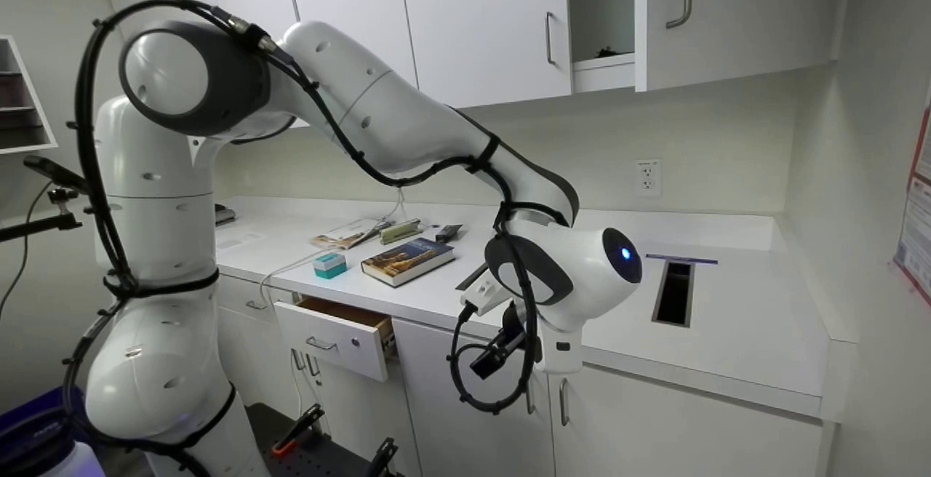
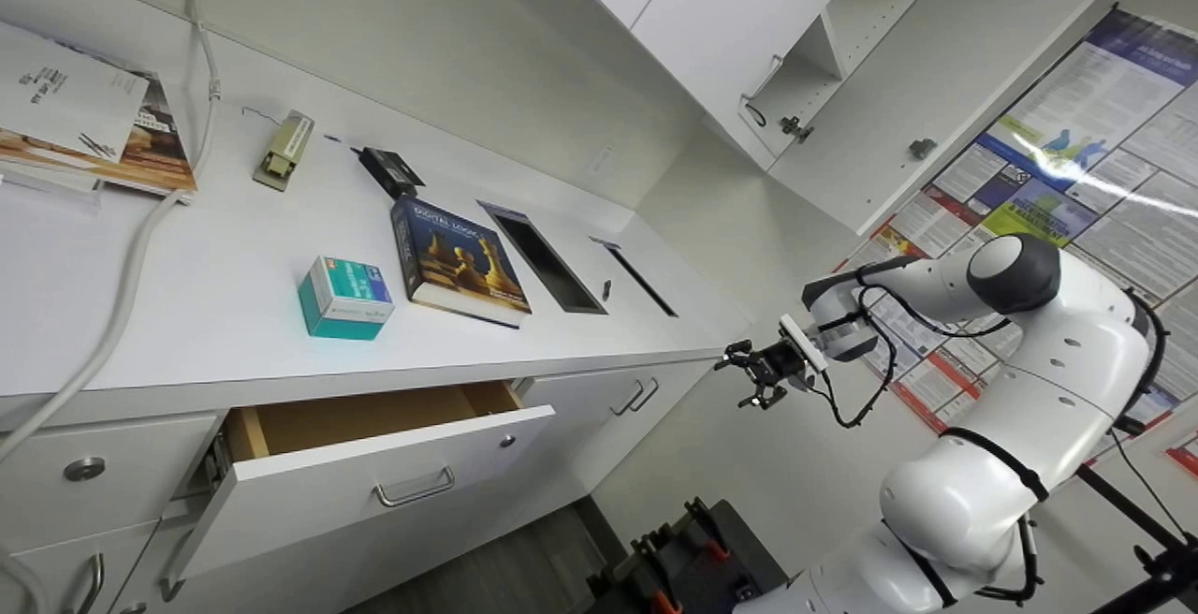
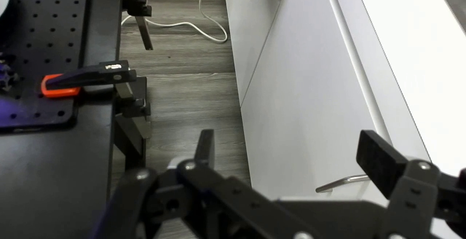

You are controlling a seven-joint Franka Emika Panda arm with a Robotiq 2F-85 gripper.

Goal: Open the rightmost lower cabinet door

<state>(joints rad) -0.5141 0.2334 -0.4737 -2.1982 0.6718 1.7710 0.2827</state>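
The rightmost lower cabinet door (image 1: 684,426) is a wide plain white door under the counter, shut. Its short vertical silver handle (image 1: 564,401) is near its top left corner. The door also shows at a slant in an exterior view (image 2: 669,394). My gripper (image 2: 733,384) is open and empty, in front of the lower cabinets and apart from them. In the wrist view the spread fingers (image 3: 289,149) have the narrower lower door (image 3: 305,93) and its silver handle (image 3: 342,182) behind them. There the rightmost door is mostly hidden by the gripper.
A drawer (image 1: 334,339) stands open left of the narrower door. A black table (image 3: 54,166) with orange clamps faces the cabinets across a strip of floor (image 3: 178,111). The white counter (image 1: 727,346) overhangs the doors. An upper cabinet door (image 1: 734,19) is open.
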